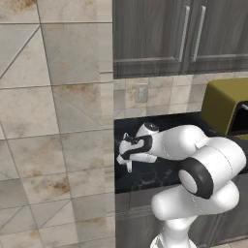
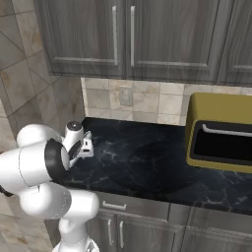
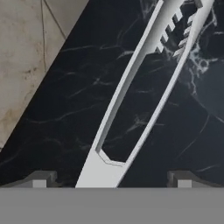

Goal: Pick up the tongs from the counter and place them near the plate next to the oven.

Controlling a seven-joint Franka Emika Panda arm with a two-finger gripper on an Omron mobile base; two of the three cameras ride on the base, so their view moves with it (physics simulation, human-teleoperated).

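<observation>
Below, the hand [image 3: 109, 179] hangs spread over the tongs [image 3: 144, 96], which lie flat on the black counter [image 3: 61, 113], between its fingertips [image 3: 41, 178].

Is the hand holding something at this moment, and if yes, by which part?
Nothing is held yet. In the hand view the tongs lie on the counter, their joined end between the two wide-apart fingertips, which do not touch them.

Olive-yellow boxy appliance [image 2: 220, 138] at right; 2 grey wall cabinet doors [image 2: 123, 37] above; wall outlet [image 2: 126, 96] on tiled backsplash [image 2: 157, 103].
</observation>
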